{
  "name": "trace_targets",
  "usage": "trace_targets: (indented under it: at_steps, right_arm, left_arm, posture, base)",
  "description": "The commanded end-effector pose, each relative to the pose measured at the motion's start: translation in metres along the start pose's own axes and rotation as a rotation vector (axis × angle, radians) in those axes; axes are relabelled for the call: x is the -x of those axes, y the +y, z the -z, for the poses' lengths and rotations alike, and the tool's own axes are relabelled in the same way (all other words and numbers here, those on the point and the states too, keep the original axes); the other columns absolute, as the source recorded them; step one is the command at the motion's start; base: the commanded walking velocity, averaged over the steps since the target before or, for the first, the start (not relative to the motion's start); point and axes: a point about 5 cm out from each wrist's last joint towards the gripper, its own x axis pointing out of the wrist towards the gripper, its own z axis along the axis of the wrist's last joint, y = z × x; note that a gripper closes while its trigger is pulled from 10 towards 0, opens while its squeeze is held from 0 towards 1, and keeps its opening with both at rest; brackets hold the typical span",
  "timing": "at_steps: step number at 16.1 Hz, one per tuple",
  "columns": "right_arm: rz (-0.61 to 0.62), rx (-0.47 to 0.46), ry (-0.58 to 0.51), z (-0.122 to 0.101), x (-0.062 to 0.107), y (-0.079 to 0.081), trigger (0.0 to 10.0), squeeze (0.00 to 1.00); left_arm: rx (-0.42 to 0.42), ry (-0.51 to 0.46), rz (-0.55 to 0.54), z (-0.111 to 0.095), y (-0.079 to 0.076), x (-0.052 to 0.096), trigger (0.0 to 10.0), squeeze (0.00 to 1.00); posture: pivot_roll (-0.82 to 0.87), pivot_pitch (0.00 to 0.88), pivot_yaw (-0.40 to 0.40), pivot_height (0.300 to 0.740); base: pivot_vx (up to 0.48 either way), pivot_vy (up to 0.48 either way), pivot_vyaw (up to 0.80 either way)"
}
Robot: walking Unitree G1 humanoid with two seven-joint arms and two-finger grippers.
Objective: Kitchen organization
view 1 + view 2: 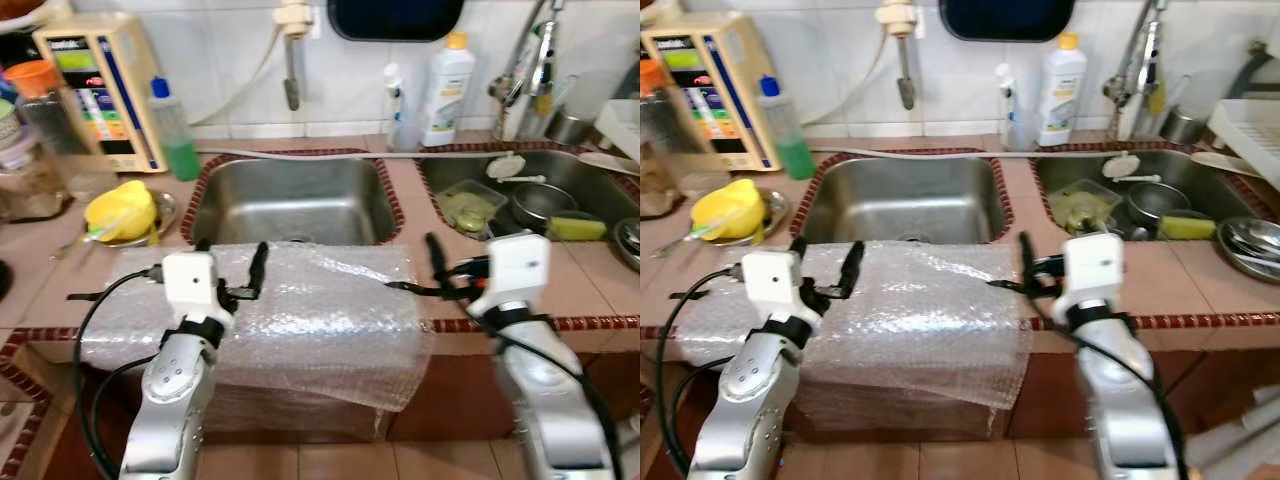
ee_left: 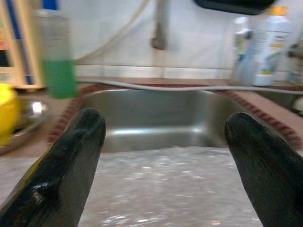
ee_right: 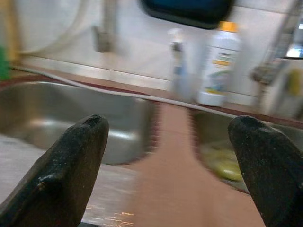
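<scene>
Spanning the tiled counter (image 1: pixel 590 290), two steel sinks: lh sink (image 1: pixel 290 200) bare, rh sink (image 1: pixel 580 185) w/ dishes. Bubble wrap sheet (image 1: pixel 300 310) lies over counter front edge, just before lh sink, hanging down the cabinet. Left gripper (image 1: pixel 231 270) above wrap's near-left part, fingers wide apart, holding nothing. Right gripper (image 1: pixel 412 268) at wrap's rh edge, fingers spread, empty. White bottle (image 1: pixel 446 90) upright behind sinks.

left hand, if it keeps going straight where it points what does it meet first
Probably the bubble wrap just below its open fingers; past that, the left sink basin. The left hand hovers close over the sheet, so depth is uncertain.
</scene>
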Motion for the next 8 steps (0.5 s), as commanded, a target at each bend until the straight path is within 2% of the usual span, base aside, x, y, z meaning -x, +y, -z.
trace_targets:
  at_steps: [1,6,8]
  right_arm:
    - [-0.013,0.0,-0.022,-0.0033,-0.0038,0.0048,10.0,0.0]
    - [-0.006,0.007,-0.025,-0.0033,-0.0061,0.0038,10.0,0.0]
    - [0.004,0.001,-0.027,-0.0035,-0.0068,0.0035,10.0,0.0]
  left_arm:
    - [-0.01,0.007,-0.028,-0.0017,0.0047,-0.0013,10.0,0.0]
    - [-0.012,0.001,-0.02,-0.0028,0.003,-0.0026,10.0,0.0]
    - [-0.014,-0.001,-0.014,-0.0034,0.0016,-0.0038,10.0,0.0]
  posture:
    - [-0.01,0.0,0.045,0.74]
    - [-0.01,0.0,0.049,0.74]
    - [-0.01,0.0,0.05,0.74]
  base:
    - [0.0,0.0,0.57]
    - [0.0,0.0,0.8]
    - [0.0,0.0,0.22]
